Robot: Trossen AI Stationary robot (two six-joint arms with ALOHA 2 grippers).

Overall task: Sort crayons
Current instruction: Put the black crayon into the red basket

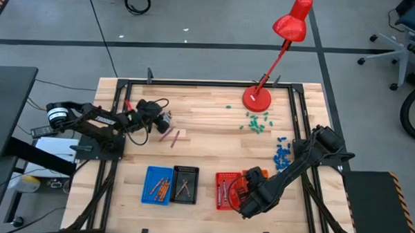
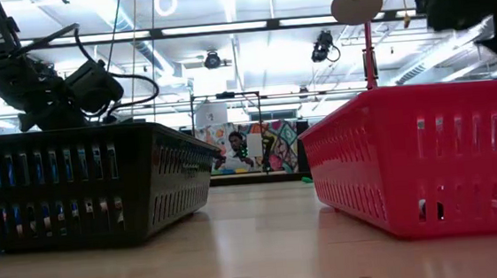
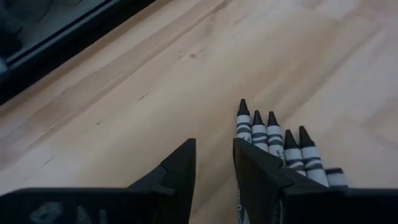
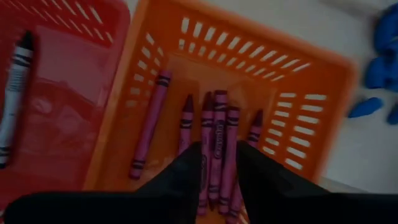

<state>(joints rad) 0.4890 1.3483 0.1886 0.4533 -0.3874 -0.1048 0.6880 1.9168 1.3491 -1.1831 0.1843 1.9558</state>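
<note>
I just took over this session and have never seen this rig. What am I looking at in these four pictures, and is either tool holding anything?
Two dark robot arms work at a wooden table. One picture looks straight down, one sits at table height, and two ride on the wrists. The left tool is low over the table beside a row of grey crayons, jaws apart, holding nothing. The right tool hangs over the orange basket, which holds magenta crayons, and grips none. Blue, black and red baskets stand nearby.
</note>
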